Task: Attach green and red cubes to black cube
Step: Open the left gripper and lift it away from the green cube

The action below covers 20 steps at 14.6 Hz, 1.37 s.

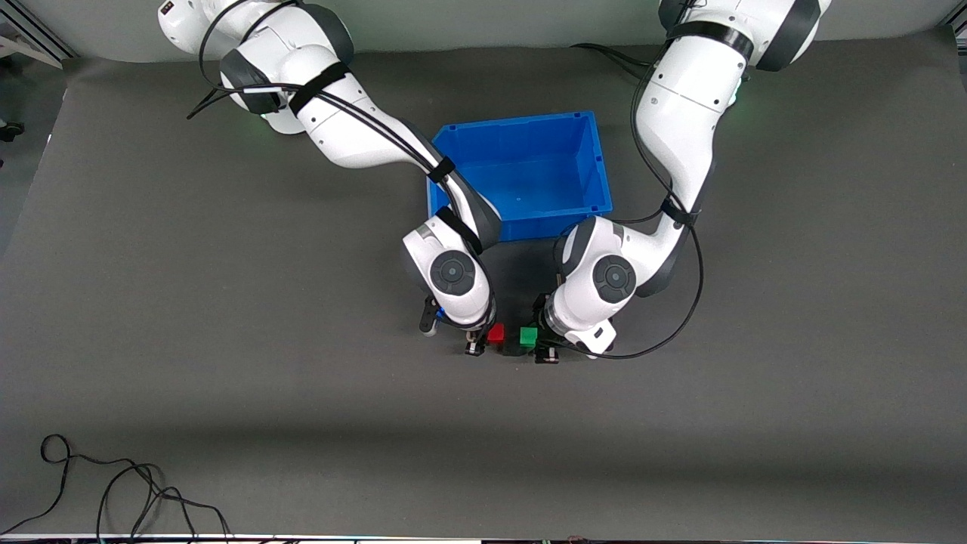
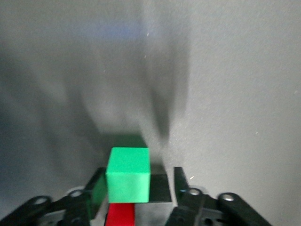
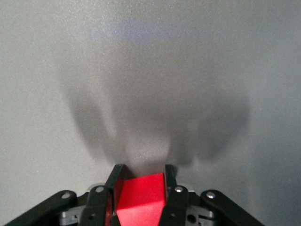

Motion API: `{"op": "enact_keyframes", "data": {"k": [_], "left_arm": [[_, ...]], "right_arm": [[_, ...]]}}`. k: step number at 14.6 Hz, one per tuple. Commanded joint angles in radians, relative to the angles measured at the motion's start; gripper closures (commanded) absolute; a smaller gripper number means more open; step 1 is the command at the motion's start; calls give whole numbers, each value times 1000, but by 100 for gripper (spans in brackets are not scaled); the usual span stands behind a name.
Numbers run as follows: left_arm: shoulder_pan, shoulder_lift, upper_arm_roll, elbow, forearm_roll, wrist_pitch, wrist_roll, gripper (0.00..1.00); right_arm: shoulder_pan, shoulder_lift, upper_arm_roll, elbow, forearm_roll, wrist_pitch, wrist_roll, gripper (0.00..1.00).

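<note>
- Right gripper (image 1: 477, 346) is low over the grey mat (image 1: 227, 340), nearer the front camera than the blue bin (image 1: 521, 172), toward the middle of the table.
- Right gripper is clenched on the red cube (image 1: 495, 334); in the right wrist view both fingers (image 3: 170, 188) press the sides of the red cube (image 3: 141, 200).
- Left gripper (image 1: 545, 349) is also low over the mat, just beside the right one, toward the left arm's end.
- Green cube (image 1: 528, 336) sits between the left gripper's fingers; in the left wrist view there is a clear gap between the green cube (image 2: 128, 174) and one finger (image 2: 181, 186), the other finger is right at the cube's side. Jaws stand parted, grip looks let go.
- Black cube (image 1: 513, 349) shows as a dark block between the red and green cubes, slightly nearer the front camera; hard to separate from shadow in the front view.
- In the left wrist view the black cube (image 2: 157, 188) sits against the green cube, with the red cube (image 2: 121, 215) at their other end.
- Red, black and green cubes are bunched close together; exact contact between the faces can't be told.
- Blue bin stands farther from the front camera than the cubes, between the two arms.
- Loose black cable (image 1: 113, 491) lies on the mat near the front edge, toward the right arm's end.
</note>
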<state>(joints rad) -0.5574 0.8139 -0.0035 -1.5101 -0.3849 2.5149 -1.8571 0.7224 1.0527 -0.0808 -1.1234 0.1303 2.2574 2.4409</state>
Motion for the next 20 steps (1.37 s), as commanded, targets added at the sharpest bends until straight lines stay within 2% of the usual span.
{"op": "enact_keyframes", "data": {"k": [1, 3, 10, 11, 12, 13, 14, 15, 17, 20], "left_arm": [[19, -34, 52, -1, 61, -49, 1, 0], [68, -79, 72, -1, 112, -170, 97, 0], [327, -292, 74, -10, 119, -592, 718, 0], [353, -327, 76, -12, 142, -649, 805, 0], [387, -358, 76, -12, 167, -706, 878, 0], [417, -392, 74, -12, 182, -758, 953, 0], [439, -425, 76, -12, 184, -807, 1033, 0], [462, -456, 76, -10, 190, -852, 1108, 0], [490, -516, 76, -1, 237, -925, 1240, 0], [501, -590, 77, 4, 288, -966, 1453, 0]], "right_arm": [[12, 27, -4, 39, -26, -4, 38, 100], [12, 24, -4, 39, -26, -6, 37, 100], [9, 16, -2, 39, -24, -7, 29, 100], [6, 15, -4, 40, -24, -7, 29, 78], [6, 15, -4, 42, -26, -7, 29, 51], [8, 13, -5, 43, -29, -6, 24, 14], [11, 13, -2, 43, -56, -6, -9, 0], [11, 12, 1, 43, -85, -6, -32, 0], [9, 3, 3, 45, -90, -6, -39, 0], [-6, -75, 3, 39, -87, -9, -83, 0]]}}
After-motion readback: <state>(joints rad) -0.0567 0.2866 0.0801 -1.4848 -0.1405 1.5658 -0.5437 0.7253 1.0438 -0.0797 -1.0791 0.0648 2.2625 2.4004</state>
